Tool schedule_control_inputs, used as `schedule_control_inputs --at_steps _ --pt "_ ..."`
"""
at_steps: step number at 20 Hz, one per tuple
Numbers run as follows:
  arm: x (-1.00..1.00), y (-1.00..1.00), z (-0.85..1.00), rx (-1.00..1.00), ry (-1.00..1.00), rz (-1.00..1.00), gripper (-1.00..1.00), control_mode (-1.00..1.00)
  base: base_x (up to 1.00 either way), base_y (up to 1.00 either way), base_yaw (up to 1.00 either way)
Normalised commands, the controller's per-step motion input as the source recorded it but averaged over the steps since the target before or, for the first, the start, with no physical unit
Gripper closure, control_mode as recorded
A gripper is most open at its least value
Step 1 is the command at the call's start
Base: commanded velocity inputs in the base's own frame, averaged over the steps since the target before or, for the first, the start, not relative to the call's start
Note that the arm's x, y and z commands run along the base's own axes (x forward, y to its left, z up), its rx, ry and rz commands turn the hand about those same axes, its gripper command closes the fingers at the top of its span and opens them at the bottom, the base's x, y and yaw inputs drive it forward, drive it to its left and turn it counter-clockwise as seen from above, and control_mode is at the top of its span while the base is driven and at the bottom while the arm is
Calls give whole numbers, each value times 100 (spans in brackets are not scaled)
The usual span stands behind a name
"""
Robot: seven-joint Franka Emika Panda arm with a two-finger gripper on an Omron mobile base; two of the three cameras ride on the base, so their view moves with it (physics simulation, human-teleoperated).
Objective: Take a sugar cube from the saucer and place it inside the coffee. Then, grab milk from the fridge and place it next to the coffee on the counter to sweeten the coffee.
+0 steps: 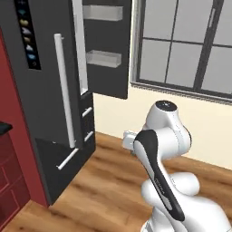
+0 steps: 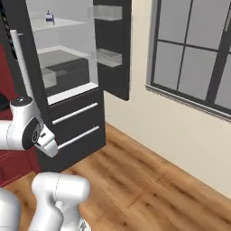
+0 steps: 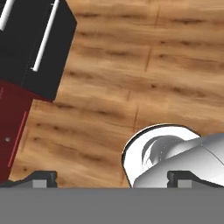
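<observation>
At the left of the left base frame, the tall black fridge (image 1: pixel 41 104) stands with its long silver handle (image 1: pixel 63 90) running down its closed panel, while the open door (image 1: pixel 108 50) swings out toward the upper centre, two clear door bins (image 1: pixel 103 58) on its inner face looking empty. A sliver of the counter (image 1: pixel 3 128) shows at the left edge above the dark red cabinets (image 1: pixel 11 181). The white arm (image 1: pixel 163 149) folds up at the lower right of that frame, evidently tucked in for travel while the base faces the fridge. In the right base frame, the milk (image 2: pixel 49 17) sits on the top shelf (image 2: pixel 63 25) at the upper left, alone on it as far as the picture tells, well apart from the arm; the lower shelves and a clear bin (image 2: pixel 48 77) appear bare, and two drawers (image 2: pixel 74 124) are closed below. A dark-framed window (image 2: pixel 194 58) fills the right. In the hand view the gripper (image 3: pixel 112 179) points down at the wooden floor (image 3: pixel 131 70), its jaws spread wide and pinching nothing, the two finger tips (image 3: pixel 41 178) far apart. The milk fetch seems to be the step in hand, the carton not yet reached
</observation>
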Motion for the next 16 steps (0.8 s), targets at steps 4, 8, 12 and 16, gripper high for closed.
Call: schedule_control_inputs --at_steps 4,8,12,16 --pt "0 0 0 0 0 0 -100 100 100 -68 42" --pt "0 0 0 0 0 0 -100 100 100 -70 41" --pt "0 0 0 0 0 0 -100 100 100 -61 43" --pt "0 0 0 0 0 0 -100 100 100 -49 44"
